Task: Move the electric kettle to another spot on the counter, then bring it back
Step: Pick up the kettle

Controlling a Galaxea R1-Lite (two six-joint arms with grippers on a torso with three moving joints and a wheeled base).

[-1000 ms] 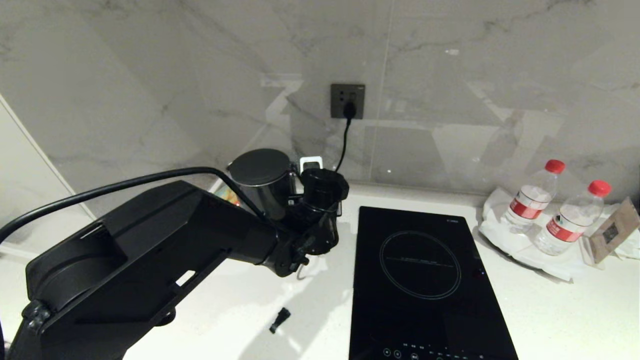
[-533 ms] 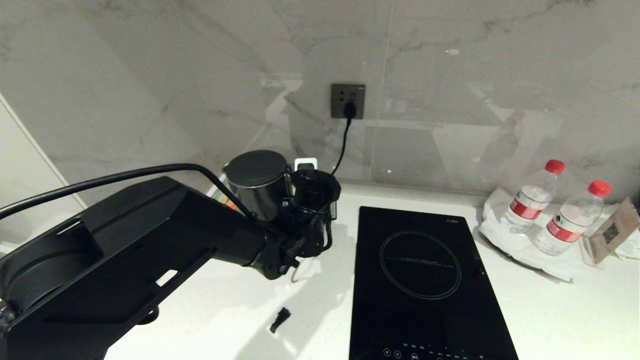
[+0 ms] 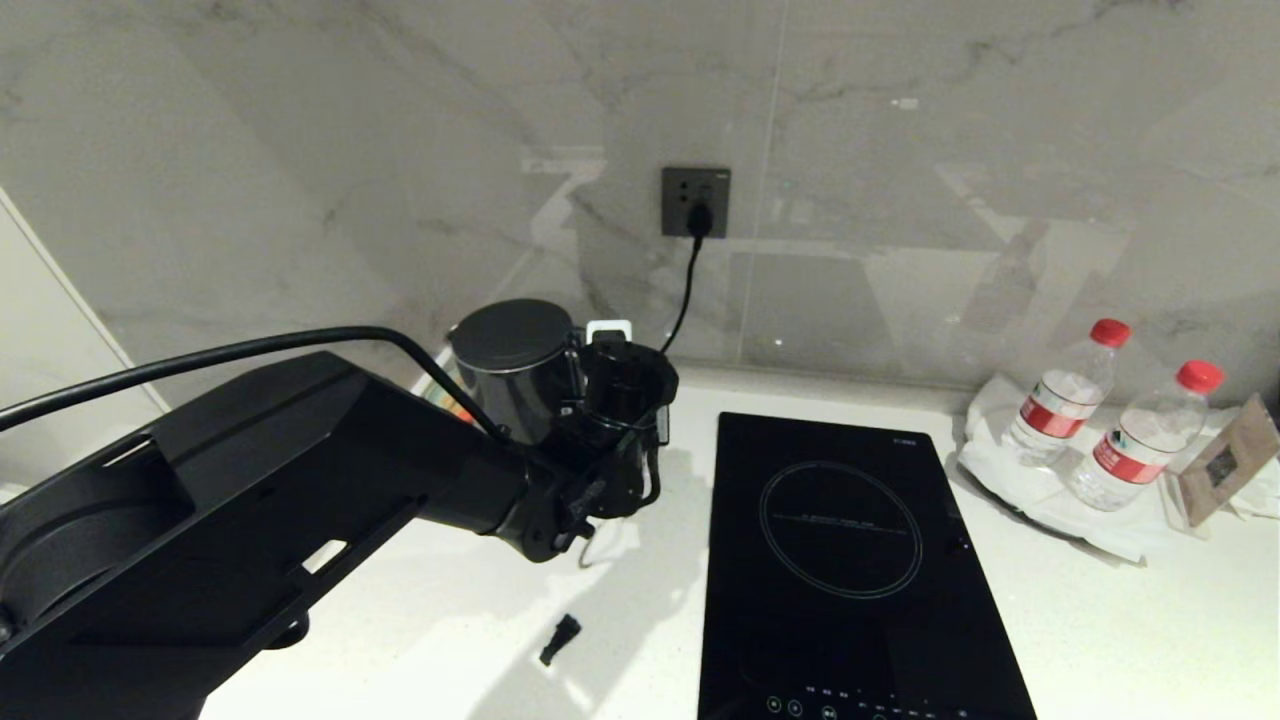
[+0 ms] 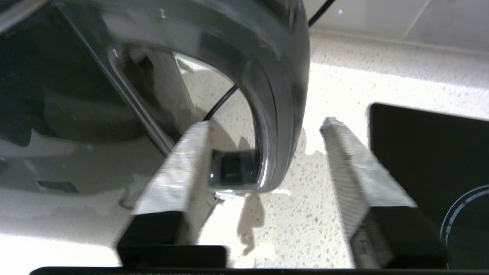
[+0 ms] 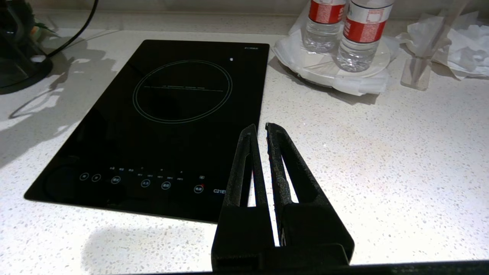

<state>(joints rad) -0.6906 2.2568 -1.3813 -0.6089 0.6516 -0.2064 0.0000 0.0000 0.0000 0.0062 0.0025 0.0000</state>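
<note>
Kettle: the kettle (image 3: pixel 512 365) stands upright at the back left of the counter (image 3: pixel 1150 640), just left of the cooktop (image 3: pixel 850 560) and near the wall.
Handle: its loop handle (image 4: pixel 275 95) runs between the two fingers of the left hand (seen from the left wrist).
Left hand: the left hand (image 4: pixel 263 126) is at the kettle's handle, fingers spread on either side of it; both fingers stand clear of it.
Cord: a black cord (image 3: pixel 688 275) runs from the wall socket (image 3: pixel 695 202) down behind the kettle.
Right hand: the right hand (image 5: pixel 258 130) hovers over the counter at the cooktop's front corner, fingers nearly pressed together with nothing between them.
Bottles: two water bottles (image 3: pixel 1065 400) with red caps stand on a white plate (image 3: pixel 985 455) at the right (well apart from the kettle).
Small part: a little black piece (image 3: pixel 560 638) lies on the counter in front of the left arm.
</note>
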